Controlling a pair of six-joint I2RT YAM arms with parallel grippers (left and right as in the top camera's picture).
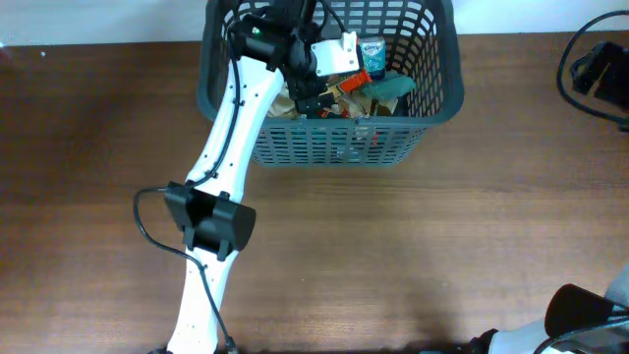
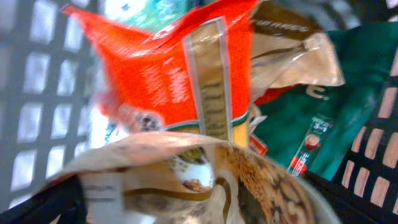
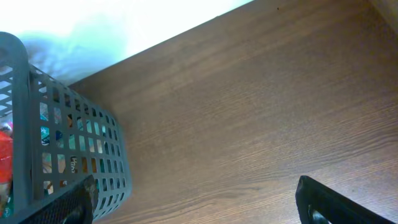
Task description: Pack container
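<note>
The container [image 1: 334, 146], a dark grey lattice basket, stands at the table's far edge with several snack packets in it. My left gripper [image 1: 314, 90] reaches down inside it. In the left wrist view its dark fingers [image 2: 37, 204] stand wide apart at the frame's lower corners, open, with a beige coffee packet [image 2: 205, 180] lying loose across the gap. Behind lie an orange packet [image 2: 168, 81] and a green packet [image 2: 323, 93], and the container wall [image 2: 31, 93] is on the left. My right gripper [image 3: 202, 202] hangs open over bare wood, the container [image 3: 68, 143] to its left.
My black right gripper with a looped cable [image 1: 600, 69] hangs over the table's far right. The left arm [image 1: 211, 221] slants from the near edge up to the basket. Part of the right arm [image 1: 580, 320] shows at the near right corner.
</note>
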